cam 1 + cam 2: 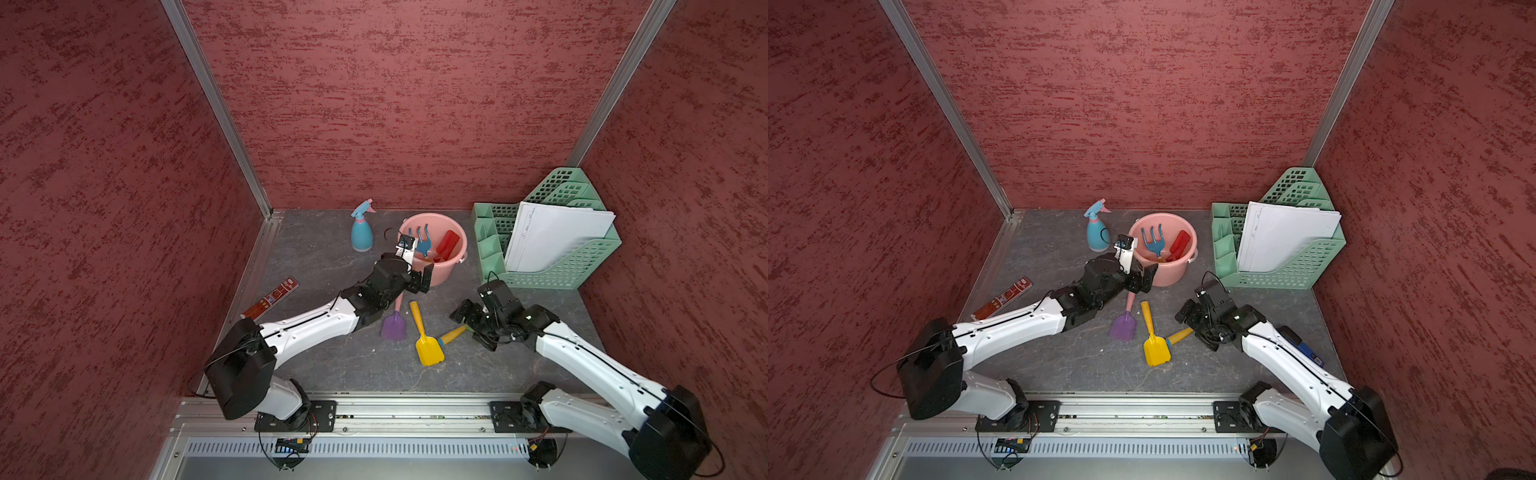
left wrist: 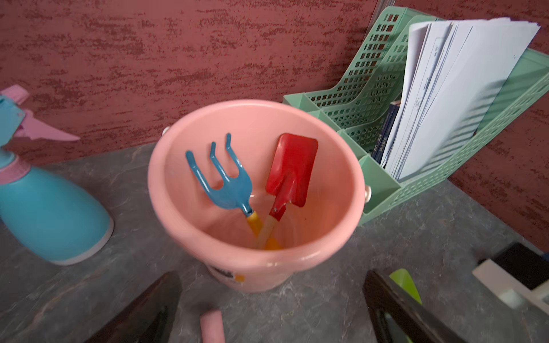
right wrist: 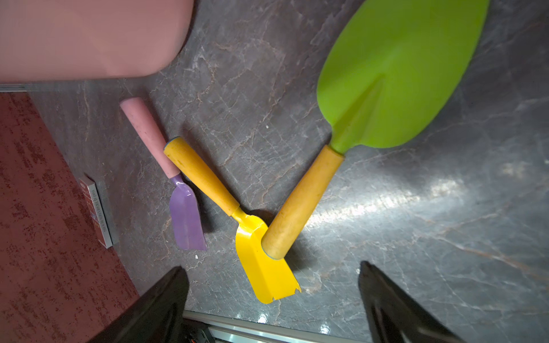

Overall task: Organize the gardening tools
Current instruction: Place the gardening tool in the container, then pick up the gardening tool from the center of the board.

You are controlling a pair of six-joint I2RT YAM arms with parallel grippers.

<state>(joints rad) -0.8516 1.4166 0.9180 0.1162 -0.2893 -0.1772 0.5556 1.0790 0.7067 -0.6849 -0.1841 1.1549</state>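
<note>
Left gripper (image 2: pixel 272 273) jaws wide, empty, at 7 o'clock of the glossy pink plastic bucket (image 2: pixel 258 102). Inside it: pronged blue claw (image 2: pixel 228 187) and flat red spade (image 2: pixel 292 169), handles down and crossed. Right gripper (image 3: pixel 272 266) wide, empty. Purple scoop (image 3: pixel 187 219) and yellow shovel (image 3: pixel 258 270) lie flat at 6 o'clock of the bucket. The green trowel (image 3: pixel 398 74) rests its round handle on the shovel blade. Rounded blue spray bottle (image 1: pixel 361 235) stands upright at the bucket's 9 o'clock.

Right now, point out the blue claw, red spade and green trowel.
blue claw (image 2: pixel 230 191): left wrist view, prong base.
red spade (image 2: pixel 292 169): left wrist view, blade middle.
green trowel (image 3: pixel 398 74): right wrist view, blade middle.
</note>
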